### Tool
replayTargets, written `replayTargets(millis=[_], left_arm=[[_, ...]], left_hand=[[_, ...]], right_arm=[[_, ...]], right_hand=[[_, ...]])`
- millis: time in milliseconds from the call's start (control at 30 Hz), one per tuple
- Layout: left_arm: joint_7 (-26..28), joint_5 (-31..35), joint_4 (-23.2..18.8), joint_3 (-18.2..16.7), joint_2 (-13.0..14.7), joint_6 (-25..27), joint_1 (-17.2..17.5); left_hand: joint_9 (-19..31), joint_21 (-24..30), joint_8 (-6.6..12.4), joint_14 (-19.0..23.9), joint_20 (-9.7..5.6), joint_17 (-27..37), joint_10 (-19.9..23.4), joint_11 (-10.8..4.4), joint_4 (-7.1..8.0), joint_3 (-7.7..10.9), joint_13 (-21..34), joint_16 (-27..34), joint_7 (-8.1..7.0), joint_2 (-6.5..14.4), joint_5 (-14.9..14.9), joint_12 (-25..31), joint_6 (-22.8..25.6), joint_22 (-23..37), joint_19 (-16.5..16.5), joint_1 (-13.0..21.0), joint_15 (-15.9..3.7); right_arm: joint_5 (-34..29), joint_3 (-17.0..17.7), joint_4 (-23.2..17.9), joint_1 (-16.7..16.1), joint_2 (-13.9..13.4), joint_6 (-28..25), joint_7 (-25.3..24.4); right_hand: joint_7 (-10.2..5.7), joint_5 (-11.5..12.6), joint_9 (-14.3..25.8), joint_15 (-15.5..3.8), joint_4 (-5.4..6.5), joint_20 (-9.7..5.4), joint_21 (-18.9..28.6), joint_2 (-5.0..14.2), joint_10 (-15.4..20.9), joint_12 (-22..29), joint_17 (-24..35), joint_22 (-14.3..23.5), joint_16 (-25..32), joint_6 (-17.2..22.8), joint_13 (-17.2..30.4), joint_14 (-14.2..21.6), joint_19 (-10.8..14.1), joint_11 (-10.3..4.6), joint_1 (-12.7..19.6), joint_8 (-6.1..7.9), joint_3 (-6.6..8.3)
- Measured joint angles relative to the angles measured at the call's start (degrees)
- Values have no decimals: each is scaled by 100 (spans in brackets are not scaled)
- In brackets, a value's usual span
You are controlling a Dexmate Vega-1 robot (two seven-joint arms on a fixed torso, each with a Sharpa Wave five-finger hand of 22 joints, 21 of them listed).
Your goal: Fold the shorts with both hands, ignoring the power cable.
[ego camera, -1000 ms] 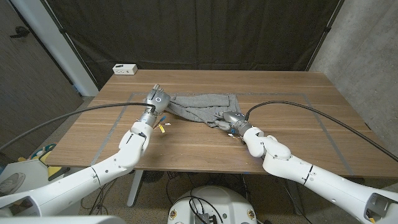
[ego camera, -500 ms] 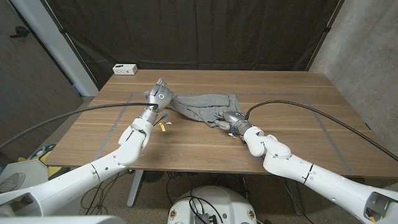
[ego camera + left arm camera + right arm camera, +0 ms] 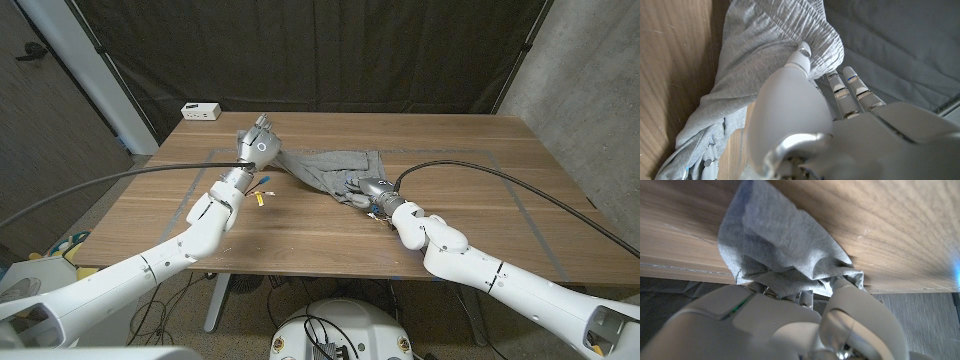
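The grey shorts [image 3: 337, 165] lie crumpled at the middle of the wooden table [image 3: 300, 230]. My left hand [image 3: 259, 142] is raised above the table at the shorts' left end and grips the gathered waistband, so the cloth stretches up to it. In the left wrist view the ribbed grey fabric [image 3: 785, 40] is caught in my left hand's [image 3: 805, 115] fingers. My right hand [image 3: 367, 191] sits low at the shorts' near right edge and pinches a bunch of cloth. The right wrist view shows that fabric [image 3: 780, 245] bunched in my right hand [image 3: 790, 315].
A black cable [image 3: 140, 178] runs along my left arm, and another black cable [image 3: 500, 175] crosses the table's right side to my right wrist. A small white box [image 3: 201, 110] stands at the far left corner. Grey tape lines [image 3: 530, 215] mark the tabletop.
My left hand has lifted and moved toward the far side, pulling the shorts' left end up off the table. My right hand has stayed put on the near edge.
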Motion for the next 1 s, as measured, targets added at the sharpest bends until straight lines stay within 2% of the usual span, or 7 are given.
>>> replayTargets(millis=[567, 600, 1000], left_arm=[[466, 328, -15, -43, 37, -413, -67], [506, 347, -10, -76, 76, -439, -326], [862, 601, 49, -47, 160, -729, -558]], left_hand=[[136, 44, 155, 0, -7, -27, -1, 0, 69, 22, -1, -44, 0, -61, 132, -83, 0, 0, -7, -61, 0], [136, 44, 155, 0, -7, -23, -1, 0, 69, 22, -7, -44, 0, -61, 132, -83, -1, -1, -7, -61, 0], [202, 44, 242, 52, -48, -10, -33, -33, 90, 43, -46, -44, 0, -83, 220, -146, -1, -14, 34, -83, 10]], right_arm=[[20, 43, 68, -12, -15, 28, 3], [99, 44, 72, -12, -16, 115, -36], [143, 65, 115, -13, -31, 172, -68]], right_hand=[[0, 0, 0, 0, -8, -11, -69, -30, 0, -22, -6, 5, -33, 0, -1, -1, -11, 0, -30, 0, 55], [0, 0, 0, 0, -8, -11, -81, -30, 0, -21, -6, 5, -34, 0, -1, -1, -12, 0, -30, 0, 55], [0, 0, 0, 0, -7, -11, -89, -53, -1, -22, -8, 4, -39, 0, -1, -1, -13, 0, -52, -26, 102]])
